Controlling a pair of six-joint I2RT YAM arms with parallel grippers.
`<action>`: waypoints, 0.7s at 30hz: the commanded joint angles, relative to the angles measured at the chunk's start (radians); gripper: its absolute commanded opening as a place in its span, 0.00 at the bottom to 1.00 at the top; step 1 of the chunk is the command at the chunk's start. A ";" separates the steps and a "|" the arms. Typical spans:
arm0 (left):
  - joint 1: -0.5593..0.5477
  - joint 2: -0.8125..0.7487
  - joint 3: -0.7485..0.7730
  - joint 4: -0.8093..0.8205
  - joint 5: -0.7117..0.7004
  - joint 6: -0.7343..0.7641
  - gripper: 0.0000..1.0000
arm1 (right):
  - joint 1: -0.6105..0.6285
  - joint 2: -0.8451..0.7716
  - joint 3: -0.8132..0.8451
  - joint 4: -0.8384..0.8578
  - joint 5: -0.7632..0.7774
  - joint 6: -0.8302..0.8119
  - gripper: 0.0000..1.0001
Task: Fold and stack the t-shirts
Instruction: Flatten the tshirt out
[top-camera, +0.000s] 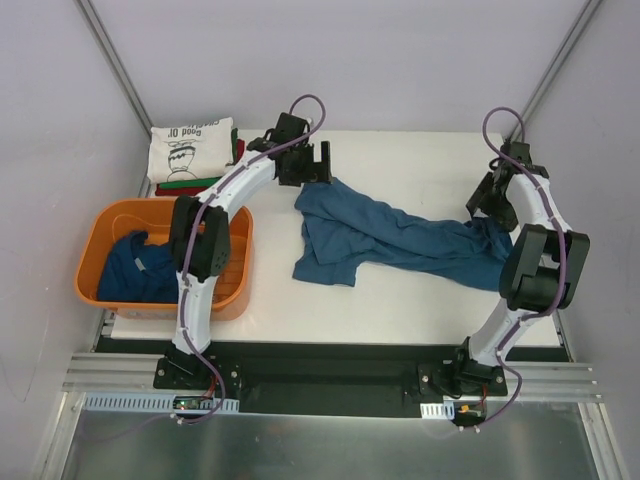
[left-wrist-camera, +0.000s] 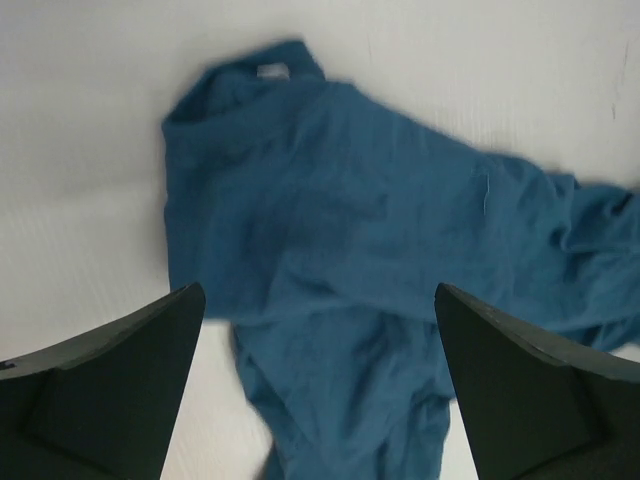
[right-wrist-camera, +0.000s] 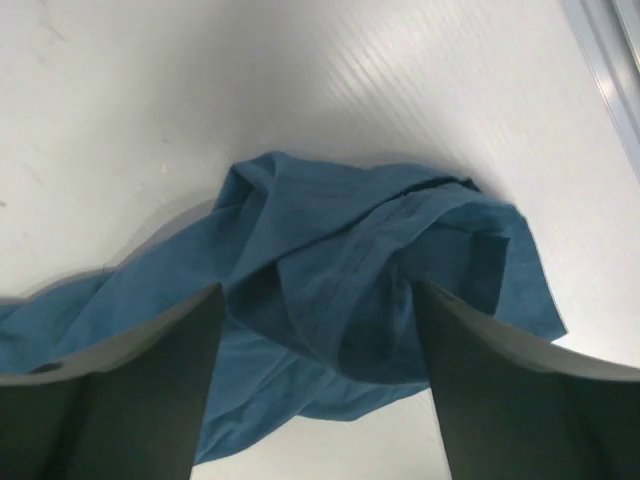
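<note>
A crumpled dark blue t-shirt (top-camera: 385, 238) lies stretched across the middle of the white table, from centre to right. My left gripper (top-camera: 312, 165) is open above its left, collar end (left-wrist-camera: 300, 230). My right gripper (top-camera: 490, 205) is open above its bunched right end (right-wrist-camera: 370, 290). Neither holds cloth. A folded stack stands at the back left: the cream t-shirt with a dark face print (top-camera: 192, 146) on top, green (top-camera: 196, 181) and red (top-camera: 185, 188) edges below. Another dark blue t-shirt (top-camera: 140, 268) lies in the orange tub (top-camera: 236, 262).
The orange tub stands at the table's left edge beside the left arm. Grey walls close in the back and sides. A metal rail (right-wrist-camera: 610, 60) runs along the table's right edge.
</note>
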 joint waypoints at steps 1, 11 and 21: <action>0.001 -0.270 -0.162 -0.009 0.062 -0.025 0.99 | -0.003 -0.103 0.094 -0.020 -0.019 0.031 0.95; -0.062 -0.617 -0.762 0.000 0.068 -0.166 0.99 | -0.020 -0.449 -0.303 -0.014 0.042 0.078 0.97; -0.066 -0.481 -0.842 0.068 0.154 -0.195 0.73 | -0.056 -0.612 -0.465 -0.004 0.004 0.094 0.97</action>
